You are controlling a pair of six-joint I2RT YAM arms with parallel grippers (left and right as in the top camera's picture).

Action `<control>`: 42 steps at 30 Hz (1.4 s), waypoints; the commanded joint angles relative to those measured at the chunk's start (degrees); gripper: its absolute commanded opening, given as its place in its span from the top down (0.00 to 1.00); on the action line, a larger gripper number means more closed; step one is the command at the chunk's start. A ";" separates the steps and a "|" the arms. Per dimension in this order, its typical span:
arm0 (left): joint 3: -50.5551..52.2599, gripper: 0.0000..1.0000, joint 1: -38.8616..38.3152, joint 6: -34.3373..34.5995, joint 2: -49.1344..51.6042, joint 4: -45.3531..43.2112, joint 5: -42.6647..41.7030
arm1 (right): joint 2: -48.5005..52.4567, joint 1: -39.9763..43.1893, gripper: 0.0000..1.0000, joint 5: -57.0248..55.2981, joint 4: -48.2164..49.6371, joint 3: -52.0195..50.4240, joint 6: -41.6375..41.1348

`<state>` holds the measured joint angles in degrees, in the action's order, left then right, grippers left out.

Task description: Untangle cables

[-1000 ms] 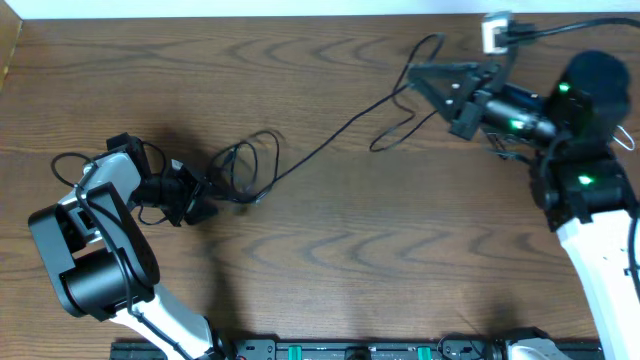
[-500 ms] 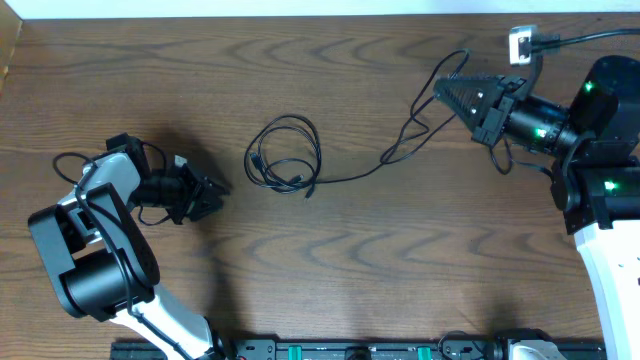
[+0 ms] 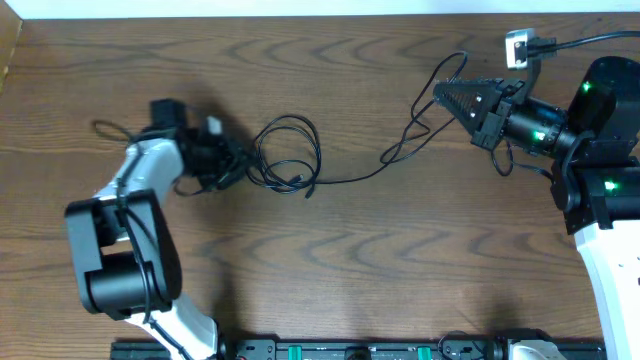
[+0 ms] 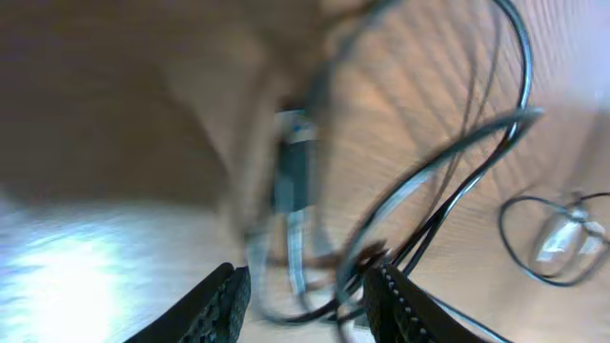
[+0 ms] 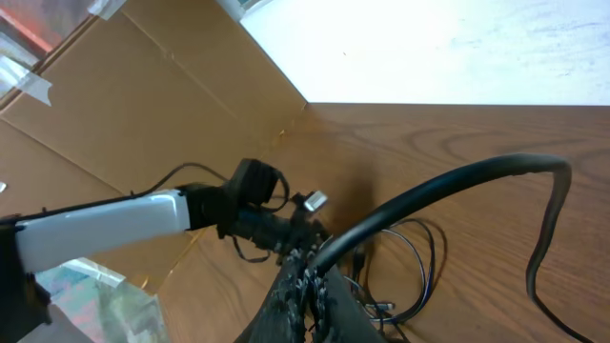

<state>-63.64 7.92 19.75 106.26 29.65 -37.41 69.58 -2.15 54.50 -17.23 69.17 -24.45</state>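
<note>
A thin black cable lies on the wooden table. Its coil (image 3: 285, 158) sits left of centre, and a long strand (image 3: 385, 165) runs right and up to my right gripper (image 3: 445, 95). The right gripper is shut on that strand and holds it above the table. In the right wrist view the strand (image 5: 448, 181) arcs out of the closed jaws (image 5: 313, 262), and the coil (image 5: 419, 276) lies beyond them. My left gripper (image 3: 238, 165) is open at the coil's left edge. In the blurred left wrist view, cable loops (image 4: 448, 191) lie between its fingers (image 4: 305, 295). No white cable is in view.
My right wrist camera (image 3: 518, 47), with a thick black lead, sits at the back right, on the right arm. Brown cardboard (image 5: 114, 105) stands along the table's left side. The table's far edge (image 3: 300, 14) meets a white surface.
The left gripper has swung up and right, from well left of the coil to its left edge. One second ago the coil was dragged right and left there. The right gripper stays shut on the strand.
</note>
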 commanded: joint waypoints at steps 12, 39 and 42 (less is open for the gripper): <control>-1.31 0.53 -15.91 2.03 -1.77 -4.96 30.71 | -0.57 -0.24 0.99 0.72 -0.63 0.68 1.40; -2.05 0.93 -5.79 7.50 -15.96 9.01 41.48 | -0.57 -0.17 0.99 -15.23 -12.33 0.68 8.02; -1.44 0.93 0.57 13.07 -19.47 14.23 47.43 | -0.57 -0.17 0.99 -21.40 -15.50 0.68 8.04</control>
<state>-64.75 3.60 26.46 89.10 41.30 1.13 69.58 -2.22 42.44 -31.35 69.21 -17.89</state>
